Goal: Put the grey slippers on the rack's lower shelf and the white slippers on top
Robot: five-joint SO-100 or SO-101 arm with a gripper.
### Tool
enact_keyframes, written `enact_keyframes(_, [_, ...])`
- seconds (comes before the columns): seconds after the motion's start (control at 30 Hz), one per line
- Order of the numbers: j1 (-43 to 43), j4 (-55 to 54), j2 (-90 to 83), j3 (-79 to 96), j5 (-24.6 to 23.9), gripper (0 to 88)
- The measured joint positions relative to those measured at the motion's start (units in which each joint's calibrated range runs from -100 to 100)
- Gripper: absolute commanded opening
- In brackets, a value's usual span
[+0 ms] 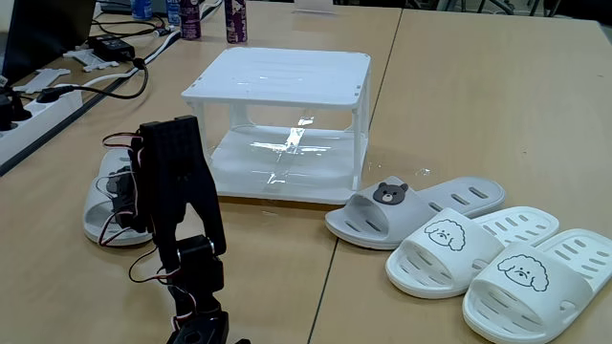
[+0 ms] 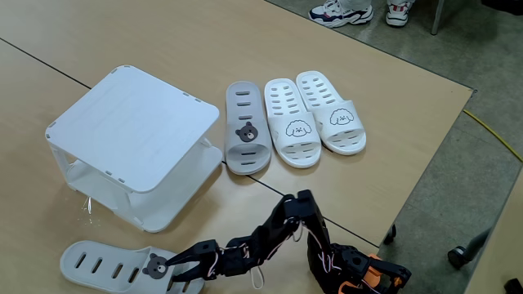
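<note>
Office, joined desks (image 1: 478, 86), power strip (image 1: 29, 113), cables (image 1: 115, 81)

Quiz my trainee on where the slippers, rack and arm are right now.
1. True or false: a slipper lies on the rack's lower shelf.
2. Which slipper lies by the gripper? A) white B) grey C) none
3. Fill in: ___ slippers lie in a row beside the rack.
Key: 1 false, the lower shelf holds none. 2 B, the grey slipper. 3 three: another grey slipper and two white slippers.
</note>
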Motion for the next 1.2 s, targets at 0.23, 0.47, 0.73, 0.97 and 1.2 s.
enact_keyframes(0.23, [0.15, 0.0, 14.6, -18.15, 0.0, 23.9])
enact_keyframes(0.47, [2.02, 0.0, 24.99, -36.21, 0.0, 0.4])
enact_keyframes(0.73, [0.82, 0.0, 13.03, -24.35, 0.0, 0.8])
enact_keyframes(0.97, [0.6, 0.0, -17.4, 6.92, 0.0, 0.8])
enact_keyframes(1.2, [7.19, 0.0, -44.04, 37.83, 0.0, 0.8])
